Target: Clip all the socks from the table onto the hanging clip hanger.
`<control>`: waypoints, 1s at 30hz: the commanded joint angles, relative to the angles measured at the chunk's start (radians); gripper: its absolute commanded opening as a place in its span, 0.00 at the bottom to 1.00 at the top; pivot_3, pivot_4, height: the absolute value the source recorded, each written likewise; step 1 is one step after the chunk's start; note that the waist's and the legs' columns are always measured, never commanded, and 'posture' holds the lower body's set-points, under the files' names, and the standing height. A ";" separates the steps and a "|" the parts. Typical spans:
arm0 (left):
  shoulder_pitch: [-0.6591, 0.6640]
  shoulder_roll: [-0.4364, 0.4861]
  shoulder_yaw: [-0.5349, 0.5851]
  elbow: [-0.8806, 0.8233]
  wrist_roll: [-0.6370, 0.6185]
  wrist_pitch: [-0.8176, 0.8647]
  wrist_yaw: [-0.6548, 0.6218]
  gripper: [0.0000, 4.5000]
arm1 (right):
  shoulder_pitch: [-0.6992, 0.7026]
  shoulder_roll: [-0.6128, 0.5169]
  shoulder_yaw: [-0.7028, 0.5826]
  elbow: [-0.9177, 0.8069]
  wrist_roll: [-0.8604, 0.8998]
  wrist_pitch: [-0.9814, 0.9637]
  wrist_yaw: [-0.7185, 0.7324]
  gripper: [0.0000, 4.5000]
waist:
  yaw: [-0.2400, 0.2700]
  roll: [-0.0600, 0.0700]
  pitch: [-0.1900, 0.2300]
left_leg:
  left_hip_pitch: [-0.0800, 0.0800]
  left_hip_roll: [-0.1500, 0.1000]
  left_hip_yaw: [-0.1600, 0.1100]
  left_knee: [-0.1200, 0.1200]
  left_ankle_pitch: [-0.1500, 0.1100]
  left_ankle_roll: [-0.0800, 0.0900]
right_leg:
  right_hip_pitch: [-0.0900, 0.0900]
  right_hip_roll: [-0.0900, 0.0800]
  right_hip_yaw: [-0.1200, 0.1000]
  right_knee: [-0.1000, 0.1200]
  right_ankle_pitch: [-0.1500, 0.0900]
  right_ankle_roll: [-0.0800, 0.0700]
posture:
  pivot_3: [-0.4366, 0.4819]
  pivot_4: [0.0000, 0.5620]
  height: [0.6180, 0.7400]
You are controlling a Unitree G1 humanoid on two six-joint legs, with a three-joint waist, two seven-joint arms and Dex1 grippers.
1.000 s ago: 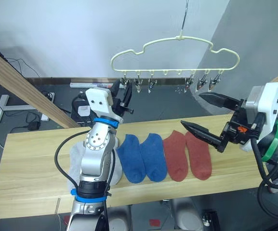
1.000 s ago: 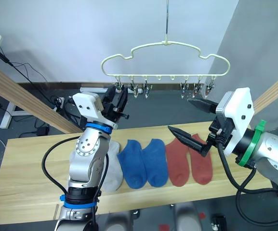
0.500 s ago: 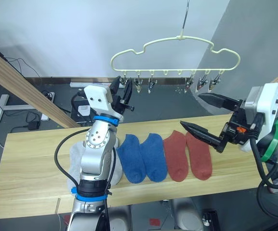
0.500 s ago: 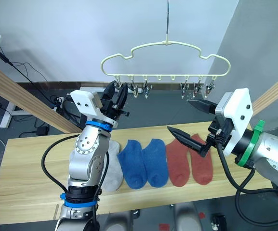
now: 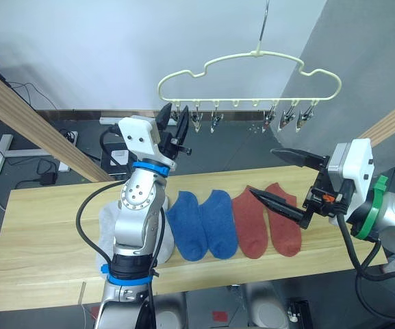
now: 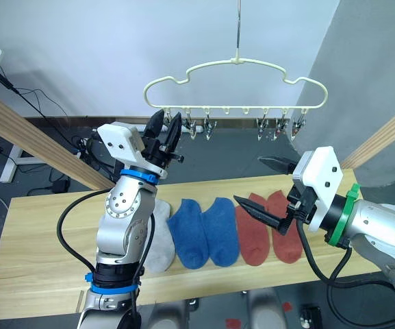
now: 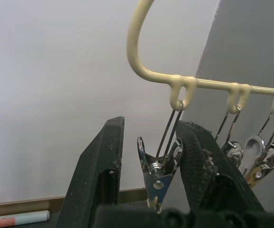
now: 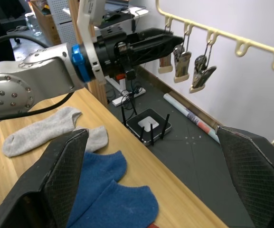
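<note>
Socks (image 5: 233,223) lie flat on table (image 5: 40,236). My left gripper (image 7: 148,190), spread, has risen to straddle hanger's end clip (image 7: 156,176); right gripper (image 5: 276,178), spread wide, dropped toward red pair.

**Hidden and cut-off parts**

The left arm covered most of the grey socks (image 5: 105,223), leaving only their outer edges showing. The clip hanger (image 5: 252,68) had its hook's top cut off by the upper edge. In the left wrist view, the end clip (image 7: 158,166) was partly masked by the left gripper's (image 7: 148,183) fingers (image 7: 99,180), its lower tip hidden behind them.
</note>
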 commanded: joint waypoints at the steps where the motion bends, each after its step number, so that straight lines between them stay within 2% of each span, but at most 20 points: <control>1: 0.001 0.006 -0.006 -0.050 0.000 -0.007 -0.007 0.40 | 0.008 0.006 -0.007 -0.041 -0.011 -0.028 0.014 1.00 | 0.000 0.000 0.000 | 0.000 0.000 0.000 0.000 0.000 0.000 | 0.000 0.000 0.000 0.000 0.000 0.000 | 0.27 0.71 1.00; 12: 0.006 0.012 -0.010 -0.053 0.006 -0.020 -0.011 0.40 | 0.010 0.017 -0.010 -0.041 -0.022 -0.026 0.018 1.00 | 0.000 0.000 0.000 | 0.000 0.000 0.000 0.000 0.000 0.000 | 0.000 0.000 0.000 0.000 0.000 0.000 | 0.27 0.71 1.00; 17: 0.008 0.020 -0.012 -0.051 0.017 -0.020 -0.012 0.18 | 0.009 0.025 -0.008 -0.039 -0.030 -0.026 0.022 1.00 | 0.000 0.000 0.000 | 0.000 0.000 0.000 0.000 0.000 0.000 | 0.000 0.000 0.000 0.000 0.000 0.000 | 0.27 0.71 1.00; 18: 0.008 0.022 -0.011 -0.051 0.017 -0.021 -0.013 0.16 | 0.008 0.027 -0.007 -0.040 -0.031 -0.026 0.021 1.00 | 0.000 0.000 0.000 | 0.000 0.000 0.000 0.000 0.000 0.000 | 0.000 0.000 0.000 0.000 0.000 0.000 | 0.28 0.71 1.00; 30: 0.008 0.035 -0.010 -0.051 0.008 -0.020 -0.037 0.15 | 0.007 0.040 0.000 -0.044 -0.048 -0.028 0.016 1.00 | 0.001 0.000 0.000 | 0.000 0.000 0.000 0.001 0.000 0.000 | 0.000 0.000 0.000 0.001 0.000 0.000 | 0.28 0.71 1.00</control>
